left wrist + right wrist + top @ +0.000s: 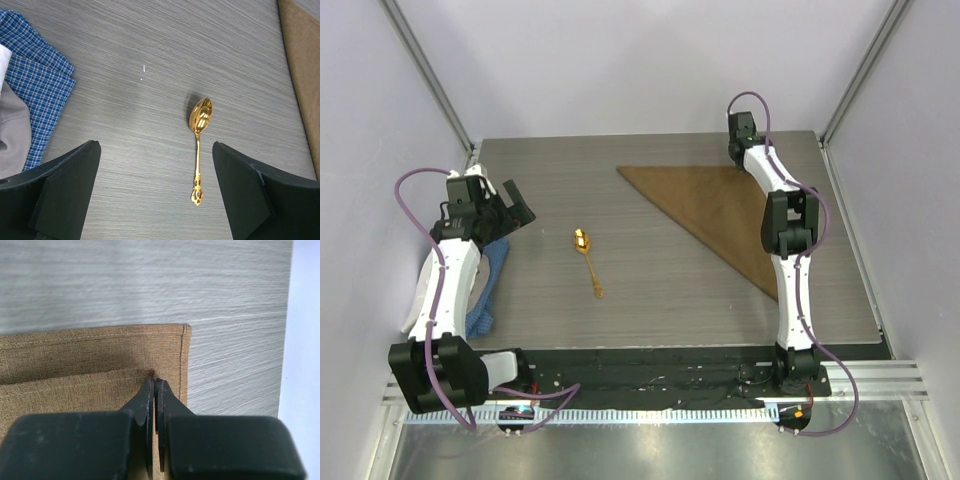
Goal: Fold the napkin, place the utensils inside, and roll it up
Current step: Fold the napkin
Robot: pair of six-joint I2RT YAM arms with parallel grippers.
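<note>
- Your left fingers [65, 190] stand wide over the worktop, to the left of the gold spoon [198, 150].
- Your right fingers [142, 400] are pressed together at the folded tan napkin's [75, 360] corner.

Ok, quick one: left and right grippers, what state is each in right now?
Left gripper: open, holding nothing.
Right gripper: shut, pinching the upper layer of the napkin at its corner.

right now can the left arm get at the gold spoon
Likely yes. The left gripper is open, and the spoon lies alone on the table just ahead of it with nothing over it. The blue cloth sits off to one side.
</note>
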